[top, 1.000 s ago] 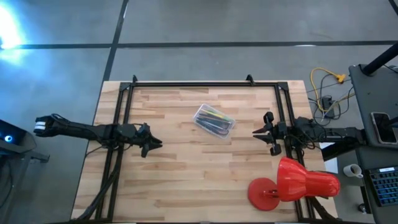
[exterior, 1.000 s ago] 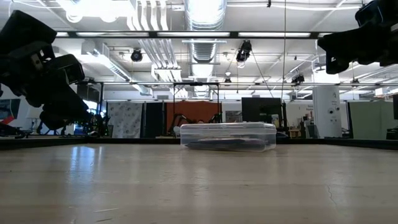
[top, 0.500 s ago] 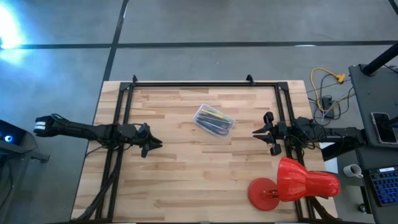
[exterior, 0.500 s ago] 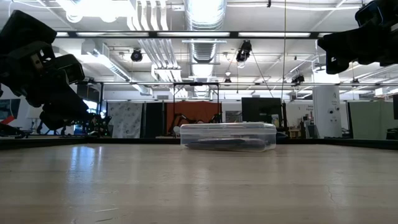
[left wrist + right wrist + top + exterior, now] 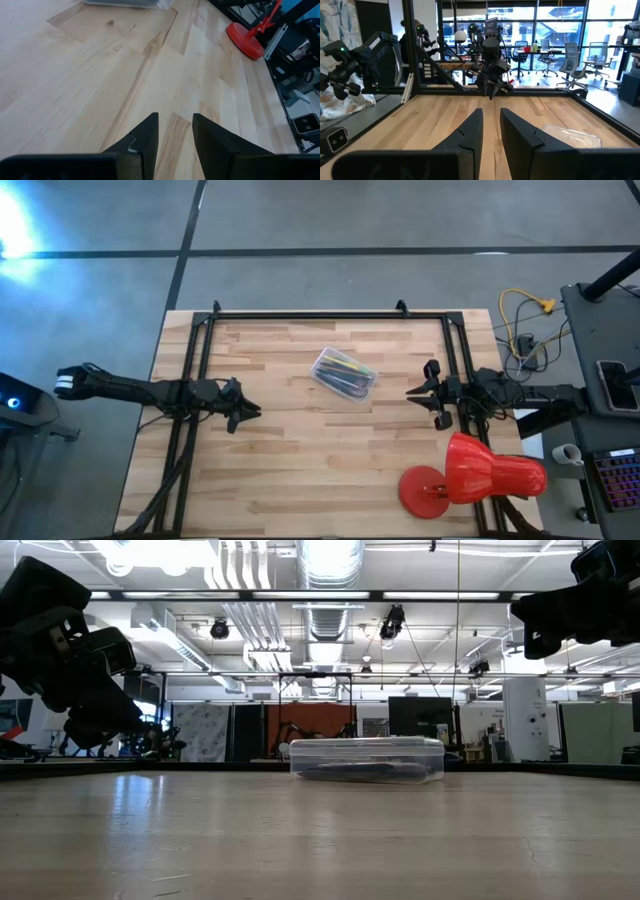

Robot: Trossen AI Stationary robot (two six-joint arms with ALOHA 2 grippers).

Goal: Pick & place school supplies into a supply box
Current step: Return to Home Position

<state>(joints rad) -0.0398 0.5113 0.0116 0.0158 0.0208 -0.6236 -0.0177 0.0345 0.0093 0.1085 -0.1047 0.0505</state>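
The clear supply box (image 5: 344, 374) stands flat on its base at mid-table, also visible in the low view (image 5: 366, 758), the left wrist view (image 5: 130, 2) and the right wrist view (image 5: 570, 136). Dark, green and yellow pens (image 5: 346, 371) lie inside it. No supplies show on the bare wood. My left gripper (image 5: 250, 412) (image 5: 175, 120) hovers left of the box, fingers slightly apart and holding nothing. My right gripper (image 5: 412, 392) (image 5: 491, 114) hovers right of the box, fingers narrowly apart and holding nothing.
A large red lamp-shaped object (image 5: 470, 475) lies at the table's near right corner, its base showing in the left wrist view (image 5: 245, 40). A black frame (image 5: 300, 314) runs along the far edge and both sides. Bare wood (image 5: 320, 460) lies between the arms and toward the near edge.
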